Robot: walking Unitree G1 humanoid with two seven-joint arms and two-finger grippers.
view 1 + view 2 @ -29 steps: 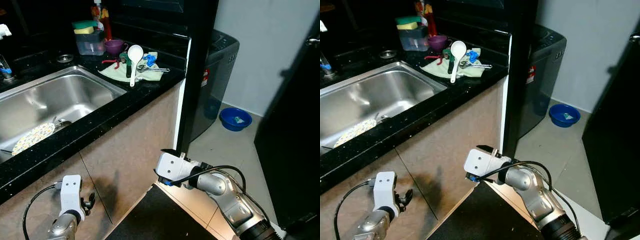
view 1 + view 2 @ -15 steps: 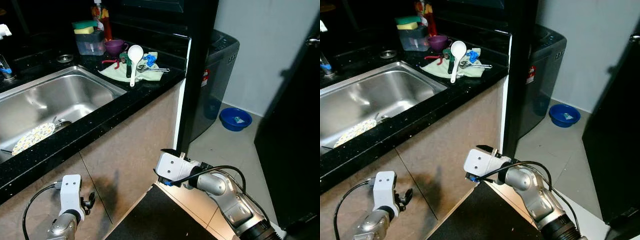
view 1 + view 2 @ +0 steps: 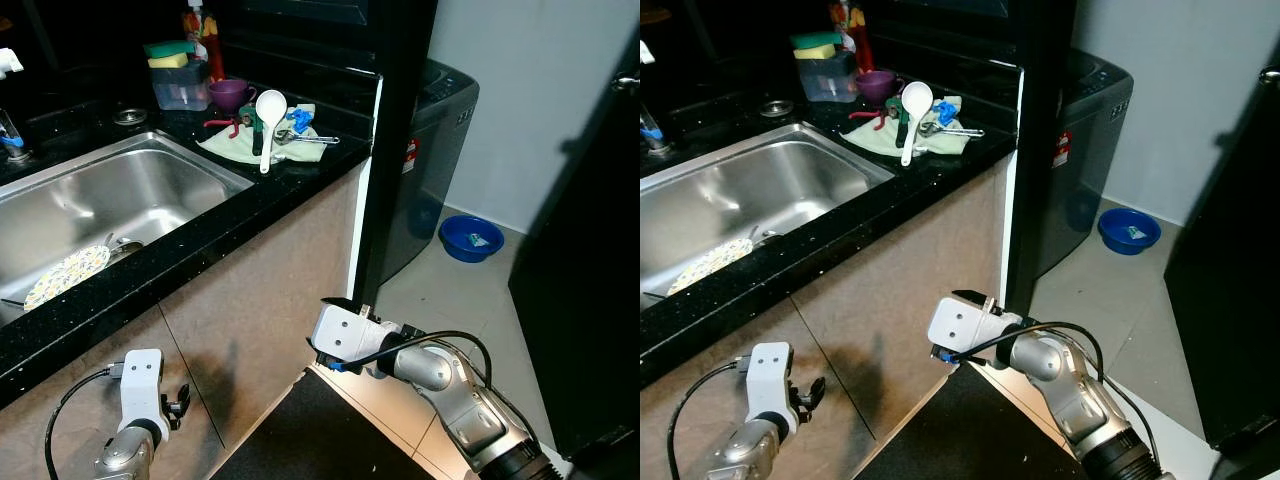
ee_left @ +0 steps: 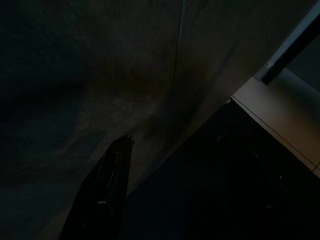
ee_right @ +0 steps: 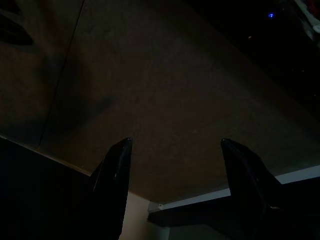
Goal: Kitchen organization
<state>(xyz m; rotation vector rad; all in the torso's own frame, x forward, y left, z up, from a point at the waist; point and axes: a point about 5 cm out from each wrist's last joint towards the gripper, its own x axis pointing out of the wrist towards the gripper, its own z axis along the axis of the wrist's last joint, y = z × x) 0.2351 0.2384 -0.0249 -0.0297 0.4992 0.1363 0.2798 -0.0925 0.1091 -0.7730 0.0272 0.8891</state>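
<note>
On the black counter (image 3: 250,205) a pale green cloth (image 3: 240,146) carries a white ladle (image 3: 268,110) and several small utensils. Behind it stand a purple cup (image 3: 231,93) and a clear box topped with sponges (image 3: 178,72). A patterned plate (image 3: 66,276) lies in the steel sink (image 3: 150,195). Both arms hang low in front of the cabinet doors, well below the counter. My left gripper (image 4: 175,139) is open and faces the cabinet front. My right gripper (image 5: 176,142) is open too, with nothing between its fingers.
A tall black pillar (image 3: 395,150) ends the counter, and a dark grey washing machine (image 3: 440,130) stands behind it. A blue bowl (image 3: 470,238) sits on the tiled floor. A dark door (image 3: 590,250) stands at the right. A tap (image 3: 10,140) is at the far left.
</note>
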